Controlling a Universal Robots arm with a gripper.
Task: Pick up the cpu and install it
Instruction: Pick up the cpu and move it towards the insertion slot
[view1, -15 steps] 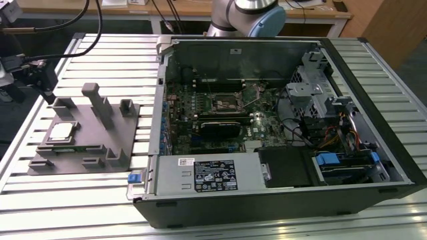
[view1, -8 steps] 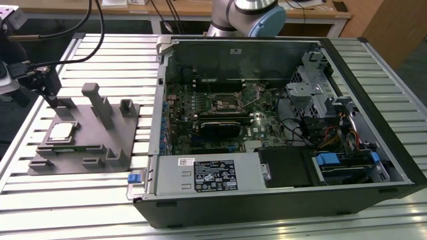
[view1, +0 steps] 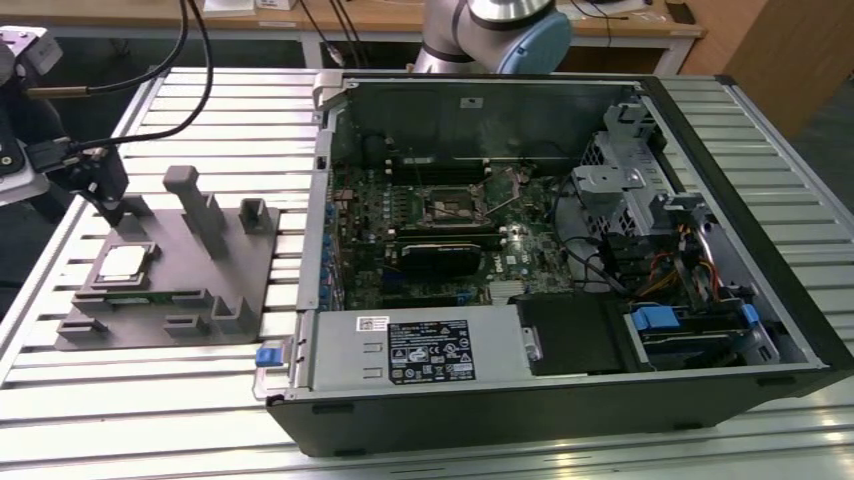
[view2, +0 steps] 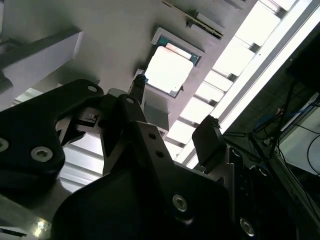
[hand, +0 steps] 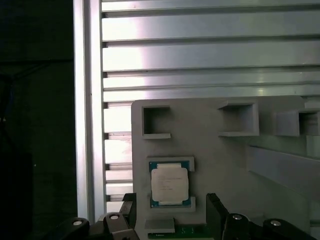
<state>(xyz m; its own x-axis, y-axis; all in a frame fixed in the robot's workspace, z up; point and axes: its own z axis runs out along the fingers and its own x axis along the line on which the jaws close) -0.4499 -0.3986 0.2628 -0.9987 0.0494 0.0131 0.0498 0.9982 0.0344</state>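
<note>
1. Exterior view: the cpu (view1: 123, 263) lies flat, metal top up, in a pocket of the grey tray (view1: 147, 330) at the exterior view's left. The tray sits on the slatted table (view1: 160, 400), beside the open case (view1: 561, 410). The chip is near-square, so no long axis shows, and its edges run parallel to the tray's edges. The gripper (view1: 120, 205) hangs close above the cpu without touching it.
2. Second wrist view: the gripper (view2: 174, 100) has its two black fingers (view2: 210, 137) spread apart with nothing between them. The cpu (view2: 167, 70) shows bright beyond the tips, seated in its pocket.
3. First wrist view: the cpu (hand: 170, 183) lies face up, square to the tray (hand: 225, 165). The gripper (hand: 170, 200) tips stand apart, one on either side of the pocket.
</note>
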